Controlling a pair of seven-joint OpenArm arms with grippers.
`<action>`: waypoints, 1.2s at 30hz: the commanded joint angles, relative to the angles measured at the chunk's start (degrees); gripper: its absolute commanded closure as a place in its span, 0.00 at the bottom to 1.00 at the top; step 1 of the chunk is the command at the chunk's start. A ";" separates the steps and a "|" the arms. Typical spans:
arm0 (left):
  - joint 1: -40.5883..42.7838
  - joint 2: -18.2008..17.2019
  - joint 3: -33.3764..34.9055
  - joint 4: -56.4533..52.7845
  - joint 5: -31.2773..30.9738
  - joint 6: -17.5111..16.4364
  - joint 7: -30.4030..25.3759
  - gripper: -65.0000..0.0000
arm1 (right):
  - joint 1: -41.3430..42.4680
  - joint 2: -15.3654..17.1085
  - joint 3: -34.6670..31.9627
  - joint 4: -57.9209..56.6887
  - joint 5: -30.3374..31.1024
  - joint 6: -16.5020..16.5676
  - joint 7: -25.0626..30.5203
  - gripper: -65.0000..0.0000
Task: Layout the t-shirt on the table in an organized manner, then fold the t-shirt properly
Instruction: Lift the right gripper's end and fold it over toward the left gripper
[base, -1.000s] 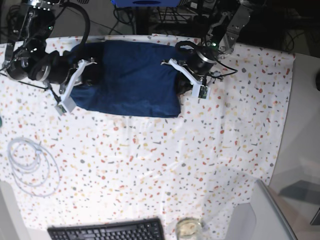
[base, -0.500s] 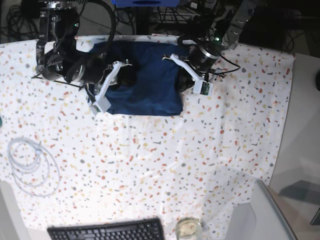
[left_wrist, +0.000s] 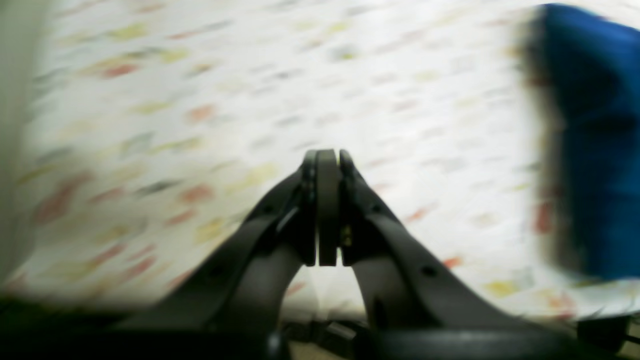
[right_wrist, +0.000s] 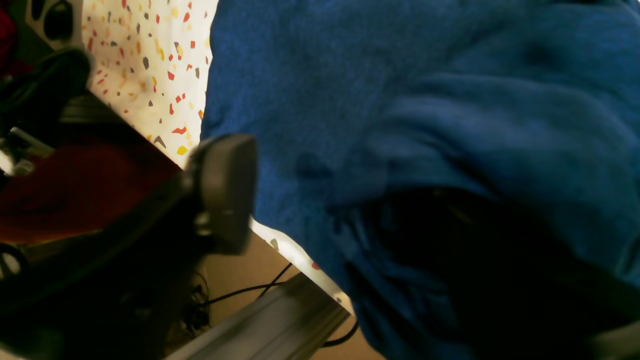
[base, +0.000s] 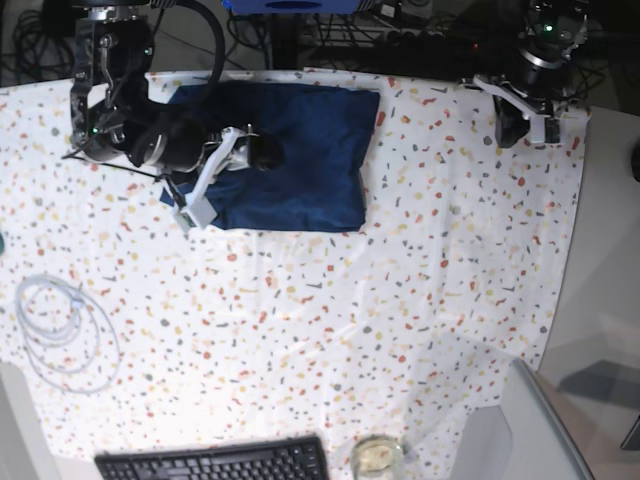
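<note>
With the right gripper (base: 262, 153) spread open and empty over the folded t-shirt (base: 300, 160), lift straight clear without snagging fabric; keep the left gripper (left_wrist: 327, 165) closed, empty.

The left wrist view is smeared by motion: the speckled white table cloth (left_wrist: 200, 100) shows only streaks beyond the pincer, and the dark navy-blue soft fabric t-shirt (left_wrist: 595, 140) to its right is a blurred block cut by the frame edge. In the right wrist view only 1 black rounded finger pad (right_wrist: 227, 190) shows; the other is lost in the dark fold.
</note>
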 joint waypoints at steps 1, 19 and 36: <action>1.31 -0.53 -1.97 1.20 0.01 -0.20 -1.39 1.00 | 1.31 0.26 -1.69 0.78 1.57 0.32 0.85 0.27; 4.12 -0.17 -8.65 0.76 -0.08 -0.20 -1.39 1.00 | 8.60 4.31 -24.20 -3.53 1.57 -6.45 2.44 0.26; 0.43 -0.09 -8.65 0.58 -0.08 -0.20 4.32 1.00 | 21.70 6.50 -52.95 5.44 1.66 -29.39 1.91 0.27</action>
